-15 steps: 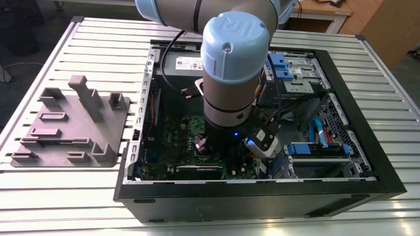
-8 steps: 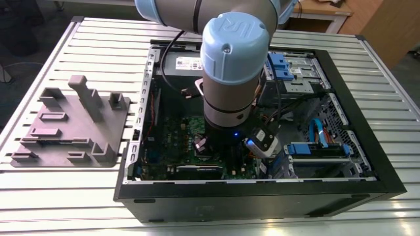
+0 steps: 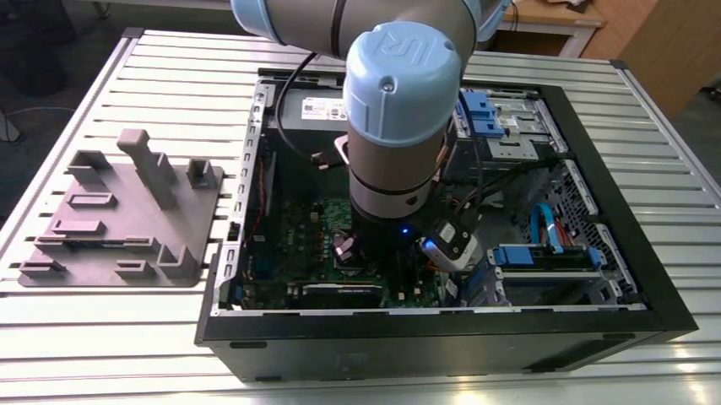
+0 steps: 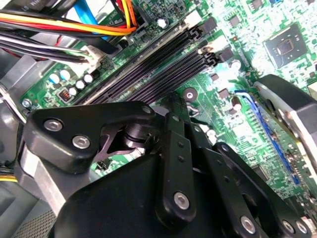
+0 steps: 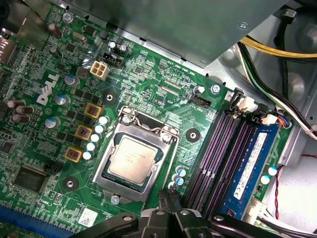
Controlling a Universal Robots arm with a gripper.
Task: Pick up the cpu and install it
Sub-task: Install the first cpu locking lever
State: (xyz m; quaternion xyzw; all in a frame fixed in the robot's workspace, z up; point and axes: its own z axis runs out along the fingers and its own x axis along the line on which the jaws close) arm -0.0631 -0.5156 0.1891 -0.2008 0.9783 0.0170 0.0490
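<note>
Exterior view's left: a grey plastic fixture plate with upright blocks (image 3: 124, 215) lies flat on the ribbed silvery metal counter (image 3: 113, 337), well apart from the work.

Centre: a black open-sided computer case (image 3: 451, 346) lies on its side on the counter, just beside the fixture plate. A green motherboard (image 3: 287, 232) covers the floor of the case on the exterior view's left. The grey robot arm with pale-blue joint caps (image 3: 400, 110) reaches down into the case over the board.

First wrist view: the small flat square silvery-grey cpu (image 5: 132, 157) sits level inside the silvery metal socket frame (image 5: 119, 187) on the motherboard (image 5: 158, 94). It is not in the pincer. The black metal pincer (image 5: 167, 197) is clenched, its tips together with nothing between them. It sits just beside a corner of the socket frame, between the frame and the dark purple memory slots (image 5: 218, 148). Cannot tell whether the tips touch the board. A blue memory stick (image 5: 252, 158) stands in the slot farthest from the socket.

Second wrist view: the pincer (image 4: 176, 104) shows its black linkages drawn in, with memory slots (image 4: 148, 64) beyond it and a bundle of orange, yellow and black cables (image 4: 64, 25) crossing a corner of the board.

Exterior view's right: blue plastic drive brackets (image 3: 541, 257) sit on the grey drive bays inside the case.
</note>
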